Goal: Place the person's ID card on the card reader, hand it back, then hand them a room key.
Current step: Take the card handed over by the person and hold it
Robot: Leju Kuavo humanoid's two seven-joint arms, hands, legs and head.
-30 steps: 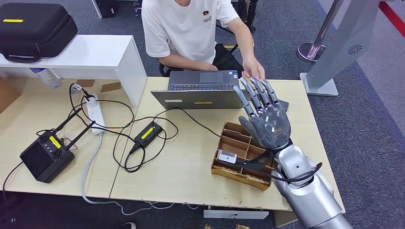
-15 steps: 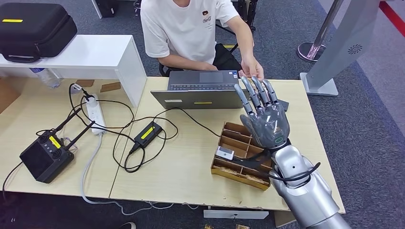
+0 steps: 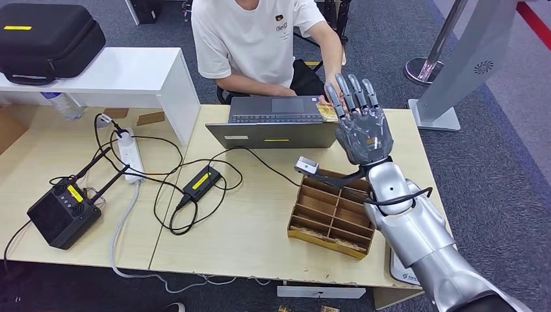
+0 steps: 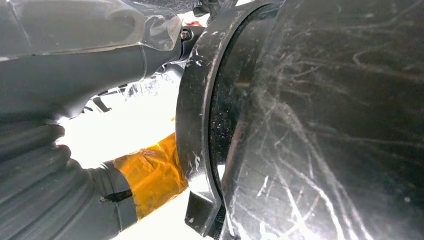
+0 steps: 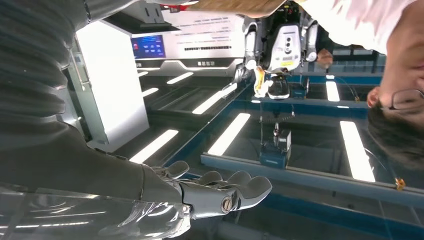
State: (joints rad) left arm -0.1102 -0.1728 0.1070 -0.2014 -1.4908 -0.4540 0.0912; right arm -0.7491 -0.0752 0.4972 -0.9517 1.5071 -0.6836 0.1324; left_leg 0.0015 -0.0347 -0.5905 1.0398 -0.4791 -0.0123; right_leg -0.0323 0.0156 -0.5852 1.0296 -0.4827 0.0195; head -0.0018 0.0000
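My right hand (image 3: pixel 364 133) is raised above the far right part of the wooden table (image 3: pixel 260 221), fingers straight and spread, with nothing in it. A person in a white shirt (image 3: pixel 250 39) sits behind the laptop and holds a tan ID card (image 3: pixel 327 112) right beside my fingertips (image 3: pixel 339 97); I cannot tell whether card and fingers touch. The right wrist view shows my fingers (image 5: pixel 225 192) stretched out and bare. In the left wrist view my left hand's ribbed cover (image 4: pixel 30 175) is visible, but its fingers are hidden.
A wooden compartment tray (image 3: pixel 331 214) lies under my right forearm. An open laptop (image 3: pixel 276 123) stands between me and the person. Cables, a power brick (image 3: pixel 201 181) and a power strip (image 3: pixel 133 153) cover the table's left half. A black device (image 3: pixel 62 218) sits at the front left.
My right hand has moved away from the tray toward the person. The person's hand has come off the table and now holds the card beside my fingertips.
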